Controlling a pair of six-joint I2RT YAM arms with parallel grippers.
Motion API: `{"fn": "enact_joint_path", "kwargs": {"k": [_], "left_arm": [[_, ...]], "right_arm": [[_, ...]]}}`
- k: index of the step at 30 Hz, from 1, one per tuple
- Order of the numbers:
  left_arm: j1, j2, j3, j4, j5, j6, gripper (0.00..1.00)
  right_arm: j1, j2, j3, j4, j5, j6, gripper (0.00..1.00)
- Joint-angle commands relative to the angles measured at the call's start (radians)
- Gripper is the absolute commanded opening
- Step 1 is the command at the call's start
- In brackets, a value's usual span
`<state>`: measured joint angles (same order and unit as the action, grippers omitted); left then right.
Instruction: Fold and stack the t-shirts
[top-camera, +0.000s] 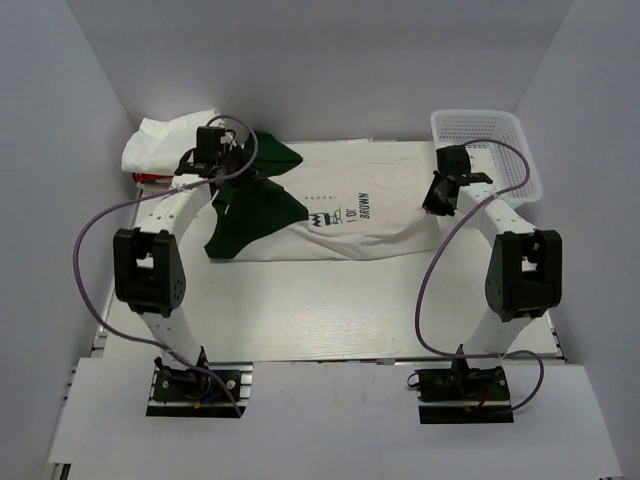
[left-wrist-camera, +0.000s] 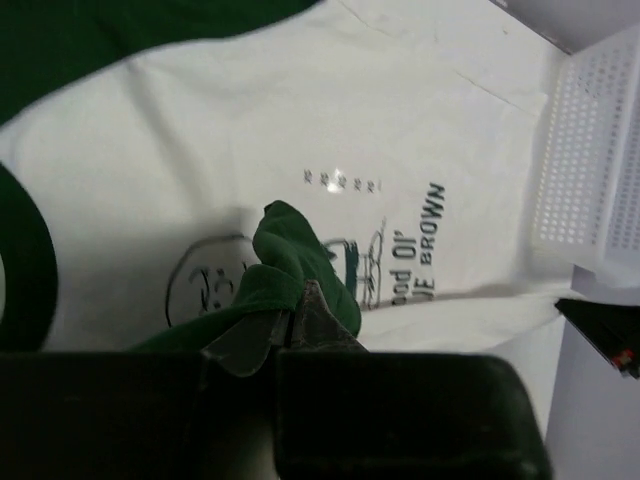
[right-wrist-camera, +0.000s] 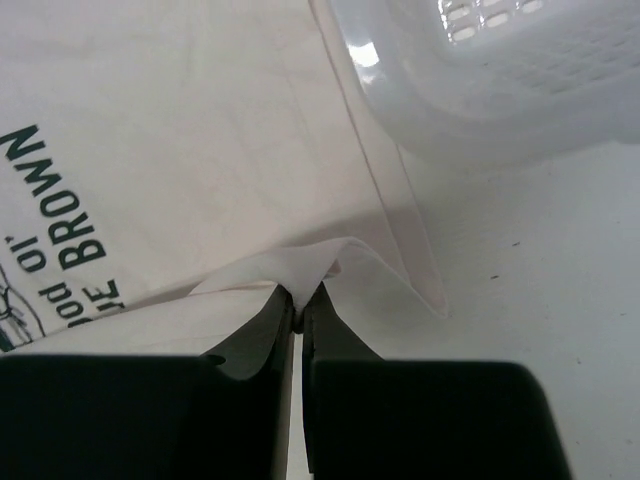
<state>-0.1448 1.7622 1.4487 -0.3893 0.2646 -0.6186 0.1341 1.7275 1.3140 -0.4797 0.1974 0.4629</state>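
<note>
At the far left of the table (top-camera: 330, 320) lay a folded white shirt (top-camera: 165, 138), with a sliver of red shirt (top-camera: 150, 178) showing under its near edge; both sat just beside the left arm's wrist. The left gripper (left-wrist-camera: 297, 312) was all but closed, its jaws pinching a bunched green fold (left-wrist-camera: 295, 255) of the big shirt (top-camera: 370, 195) and holding it raised above the chest print. That shirt lay spread across the middle of the table, off-white, its dark green parts to the left and its hem to the right, with dark lettering (top-camera: 365, 208) near the centre. The right gripper (right-wrist-camera: 300, 300) was closed tight on the hem (right-wrist-camera: 330, 258), which rose into a small peak at the jaws. The basket (top-camera: 490, 140) stood at the far right, close behind that gripper and just beside the shirt's edge; whether it touched the cloth could not be told. A purple cable (top-camera: 425, 290) looped beside the right arm.
</note>
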Motion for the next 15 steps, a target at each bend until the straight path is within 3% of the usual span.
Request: {"fn": "enact_joint_path", "kwargs": {"k": [1,5,6,7,8,9,15], "left_arm": [[0.030,0.104,0.108,0.027,-0.027,0.043,0.00],[0.076,0.256,0.208,0.030,0.016,0.043,0.00],[0.076,0.288,0.267,0.030,0.048,0.043,0.12],[0.089,0.319,0.300,0.030,0.126,0.043,0.33],[0.090,0.369,0.326,0.030,0.163,0.043,0.88],[0.099,0.390,0.370,0.030,0.197,0.043,1.00],[0.099,0.390,0.365,0.050,0.312,0.068,1.00]], "right_arm": [[-0.005,0.053,0.076,-0.028,0.091,0.008,0.00],[-0.005,0.147,0.140,-0.077,0.145,0.045,0.00],[-0.007,0.155,0.171,-0.092,0.139,0.042,0.88],[-0.004,0.158,0.175,-0.096,0.132,0.040,0.91],[-0.001,0.159,0.182,-0.096,0.128,0.033,0.91],[0.001,0.155,0.180,-0.086,0.084,0.020,0.91],[0.033,0.044,0.091,-0.025,-0.052,-0.012,0.91]]}}
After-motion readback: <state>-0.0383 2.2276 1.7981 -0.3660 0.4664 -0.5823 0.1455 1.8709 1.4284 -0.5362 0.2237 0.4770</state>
